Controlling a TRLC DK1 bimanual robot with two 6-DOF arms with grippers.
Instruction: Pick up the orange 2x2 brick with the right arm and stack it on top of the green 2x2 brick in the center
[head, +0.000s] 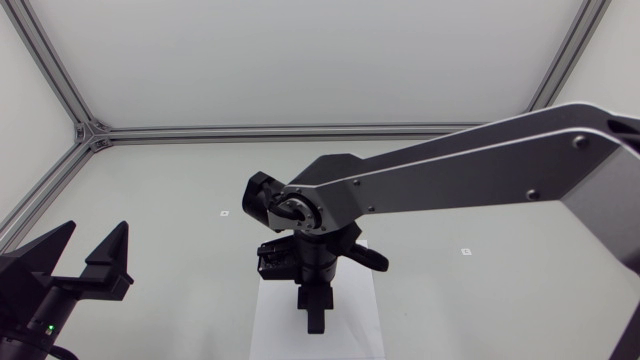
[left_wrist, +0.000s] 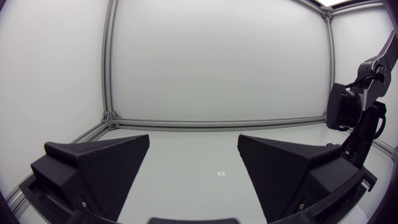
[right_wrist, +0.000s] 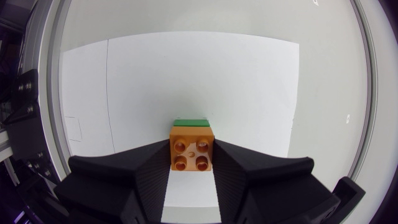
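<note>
Nearest the right wrist lens, the matte black right gripper (right_wrist: 192, 167) is clamping the orange 2x2 plastic brick (right_wrist: 192, 147) from both sides. Its wedge-shaped fingers (right_wrist: 146, 171) are standing only as far apart as the brick is wide, and the four studs are facing the lens. The green 2x2 plastic brick (right_wrist: 190, 122) is peeking out just ahead of the orange one as a thin strip, lying on the white paper sheet (right_wrist: 249, 93). Whether the two bricks are touching yet cannot be told.

That visible green strip is suggesting the orange brick is sitting slightly short of square over it. If so, pressing down could catch an edge, tilt the orange brick in the grip, or push the green brick sliding across the smooth sheet. Letting go before the studs are seating would probably drop it askew.

From above, the silver-grey right arm (head: 470, 165) is coming in from three o'clock and hiding both bricks. The left gripper (head: 90, 255) is waiting at about eight o'clock, wide open and holding nothing, well apart from the sheet. A small square marker (head: 225, 213) is sitting on the pale desk (head: 160, 200) at about ten o'clock. Nothing is standing in the way.
</note>
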